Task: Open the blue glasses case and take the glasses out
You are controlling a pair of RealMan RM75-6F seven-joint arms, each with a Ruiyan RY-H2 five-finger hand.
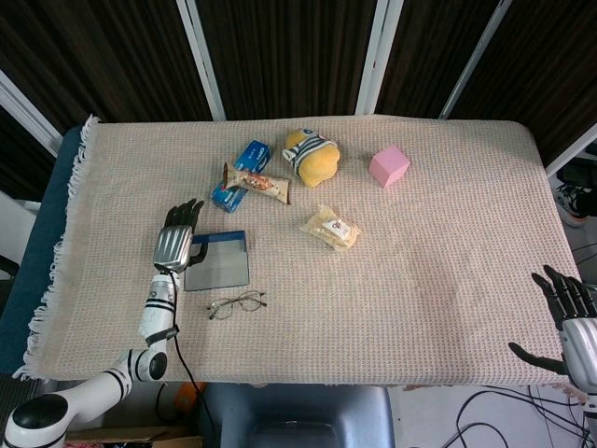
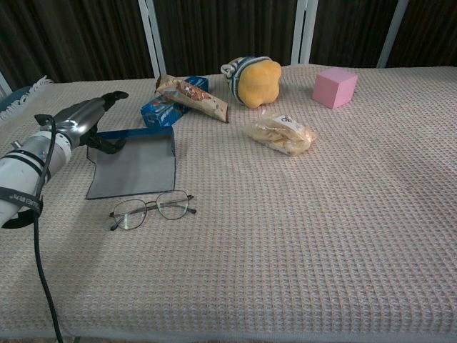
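Note:
The blue glasses case (image 1: 217, 262) (image 2: 133, 164) lies open and flat on the cloth at the left, its grey lining facing up. The thin-framed glasses (image 1: 236, 303) (image 2: 152, 208) rest on the cloth just in front of the case, apart from it. My left hand (image 1: 175, 242) (image 2: 84, 121) sits at the case's far left corner. Its fingers are stretched out and only the thumb reaches the case's rim. My right hand (image 1: 571, 323) hangs open with its fingers spread, off the table's near right edge. Only the head view shows it.
Behind the case lie a blue packet (image 1: 241, 175) (image 2: 171, 105) and a snack bar (image 1: 259, 184) (image 2: 193, 95). A yellow plush toy (image 1: 312, 154) (image 2: 257, 80), a pink cube (image 1: 389, 165) (image 2: 334, 87) and a clear snack bag (image 1: 331, 227) (image 2: 280, 133) lie further right.

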